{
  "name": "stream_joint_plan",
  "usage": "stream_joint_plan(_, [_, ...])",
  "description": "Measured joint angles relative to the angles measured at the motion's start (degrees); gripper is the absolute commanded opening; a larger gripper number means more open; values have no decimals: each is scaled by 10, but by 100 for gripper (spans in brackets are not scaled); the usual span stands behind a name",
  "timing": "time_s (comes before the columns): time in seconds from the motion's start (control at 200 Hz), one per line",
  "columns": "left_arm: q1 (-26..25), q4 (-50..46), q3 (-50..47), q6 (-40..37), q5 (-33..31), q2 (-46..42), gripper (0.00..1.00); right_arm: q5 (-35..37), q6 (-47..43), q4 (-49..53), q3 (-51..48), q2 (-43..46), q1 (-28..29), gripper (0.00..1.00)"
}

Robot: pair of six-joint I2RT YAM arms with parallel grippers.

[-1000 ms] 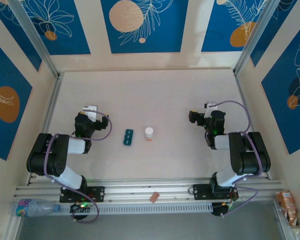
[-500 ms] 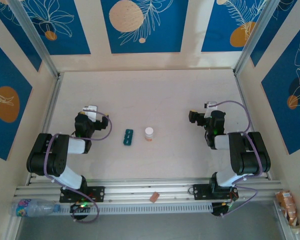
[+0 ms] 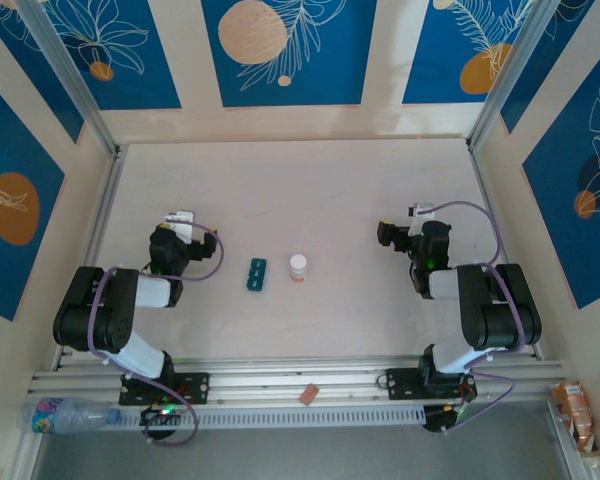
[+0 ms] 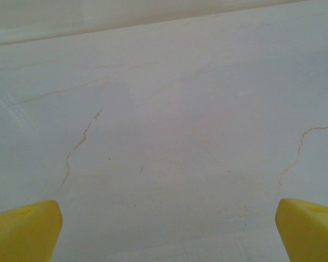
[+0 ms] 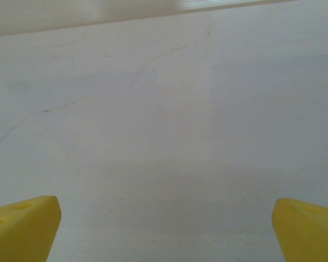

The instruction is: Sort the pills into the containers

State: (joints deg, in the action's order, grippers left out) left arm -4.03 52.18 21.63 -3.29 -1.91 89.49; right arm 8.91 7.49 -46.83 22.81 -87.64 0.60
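A small teal-green pill organiser (image 3: 256, 273) lies on the table near the middle. Just right of it stands a small white bottle (image 3: 298, 267) with an orange base. No loose pills can be made out. My left gripper (image 3: 176, 222) rests folded at the table's left, apart from the organiser. In the left wrist view the left gripper (image 4: 167, 232) is open over bare table, its yellow fingertips (image 4: 23, 229) far apart. My right gripper (image 3: 388, 235) sits folded at the right. In the right wrist view the right gripper (image 5: 167, 229) is open too, nothing between its fingertips (image 5: 22, 226).
A pale wooden table (image 3: 300, 190) is walled by blue patterned panels. A metal rail (image 3: 280, 385) runs along the near edge with a small brown item (image 3: 307, 394) on it. A plastic water bottle (image 3: 65, 413) lies at the bottom left, a snack packet (image 3: 576, 410) at the bottom right.
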Motion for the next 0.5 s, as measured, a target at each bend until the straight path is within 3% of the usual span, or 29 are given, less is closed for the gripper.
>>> stream_joint_plan(0.35, [5, -8, 0, -1, 28, -1, 100, -6, 0, 2, 0, 1, -2, 99])
stream_joint_plan(0.5, [5, -29, 0, 0, 34, -23, 100, 3, 1, 82, 19, 42, -2, 99])
